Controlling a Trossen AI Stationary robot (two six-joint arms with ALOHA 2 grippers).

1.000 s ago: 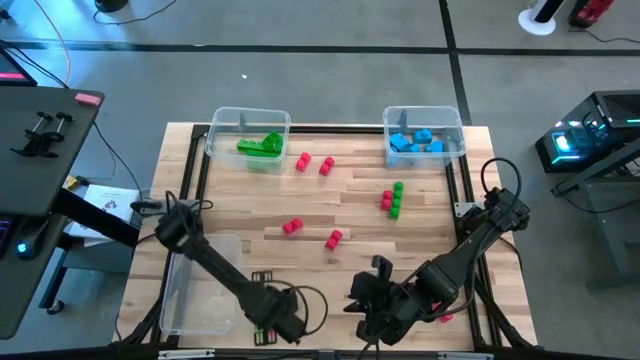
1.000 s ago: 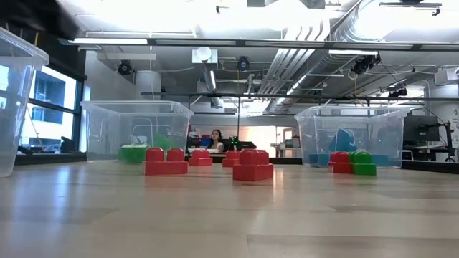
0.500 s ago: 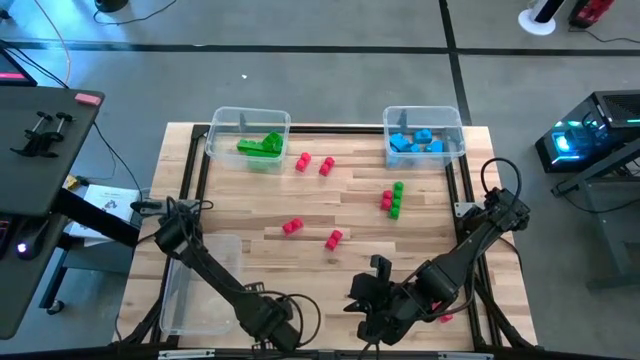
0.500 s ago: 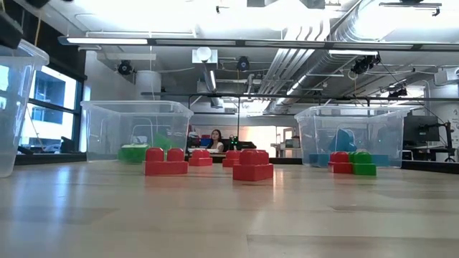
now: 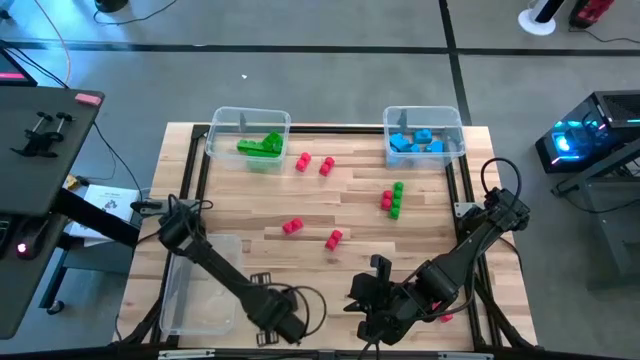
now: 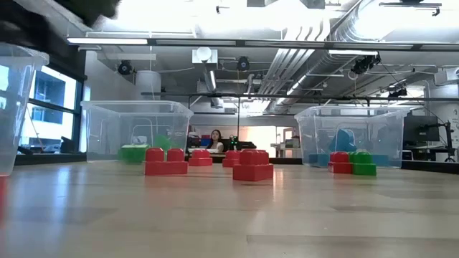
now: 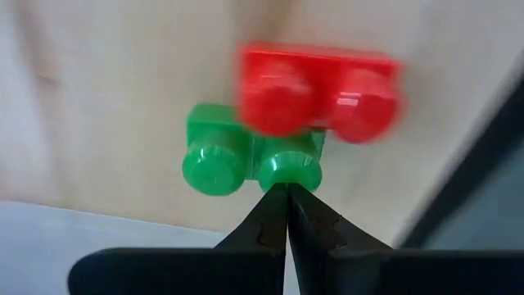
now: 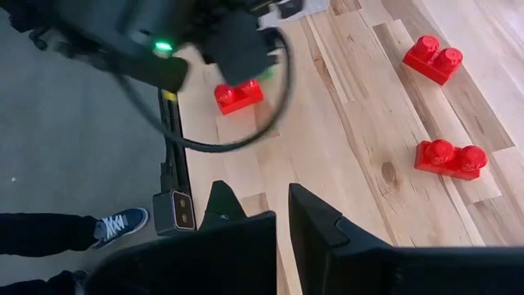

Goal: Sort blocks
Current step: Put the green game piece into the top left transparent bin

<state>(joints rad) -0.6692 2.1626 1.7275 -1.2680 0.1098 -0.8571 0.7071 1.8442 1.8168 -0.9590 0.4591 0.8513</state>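
Observation:
Under my left gripper [image 7: 286,195], near the table's near edge, lies a green two-stud brick [image 7: 221,160] with a red two-stud brick [image 7: 319,86] against it. The right wrist view shows that red brick [image 8: 239,94] below the left gripper [image 8: 237,45]. The gripper [image 5: 278,320] is shut and points down. My right gripper [image 8: 282,221] hovers narrowly open near the near edge [image 5: 375,298]. Loose red bricks [image 5: 292,227] [image 5: 334,238] [image 5: 303,160] and a red-green cluster [image 5: 392,198] rest flat on the table. My left gripper's shut fingertips stand from above at the near stud of the green brick [image 7: 286,174], which lies flat on the table. Whether the tips touch the stud, I cannot tell.
A clear bin with green bricks [image 5: 250,140] and another with blue bricks [image 5: 424,138] stand at the far edge. A third clear bin [image 5: 200,285] stands at the near left beside the left arm. In the room behind, a person [image 6: 215,140] sits.
My left gripper dipped a little toward the near-left edge, then came back toward the right. The loose bricks in mid-table and my right arm kept still.

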